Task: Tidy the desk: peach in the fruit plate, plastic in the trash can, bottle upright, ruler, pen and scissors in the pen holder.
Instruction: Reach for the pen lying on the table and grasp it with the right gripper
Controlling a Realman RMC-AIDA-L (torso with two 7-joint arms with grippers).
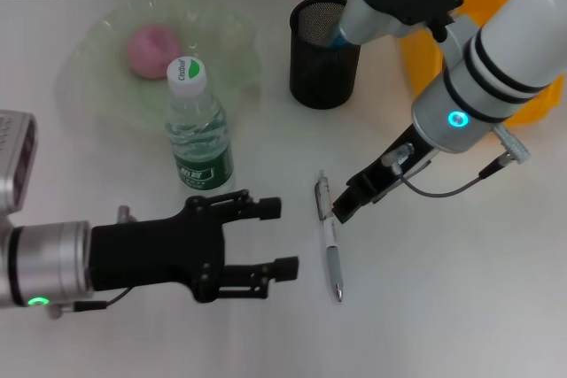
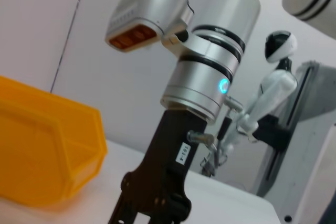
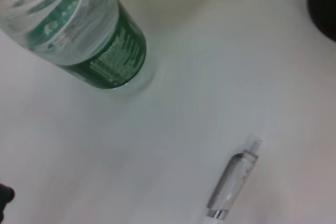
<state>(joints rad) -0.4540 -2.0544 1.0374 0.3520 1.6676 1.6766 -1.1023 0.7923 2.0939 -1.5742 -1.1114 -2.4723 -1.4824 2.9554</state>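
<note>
The pink peach [image 1: 152, 49] lies in the pale green fruit plate [image 1: 97, 68]. Just in front of the plate the bottle [image 1: 199, 126] stands upright; its green label also shows in the right wrist view [image 3: 113, 56]. The pen [image 1: 328, 235] lies flat on the white desk [image 3: 231, 184]. My right gripper [image 1: 348, 204] hangs right beside the pen's upper end. My left gripper [image 1: 275, 238] is open, level with the desk, left of the pen and below the bottle. The black mesh pen holder [image 1: 323, 40] holds something blue that I cannot identify. No loose plastic, ruler or scissors show.
A yellow bin [image 1: 532, 50] stands at the back right behind my right arm, and it also shows in the left wrist view [image 2: 47, 150]. The right forearm [image 1: 478, 86] reaches over the desk close to the pen holder.
</note>
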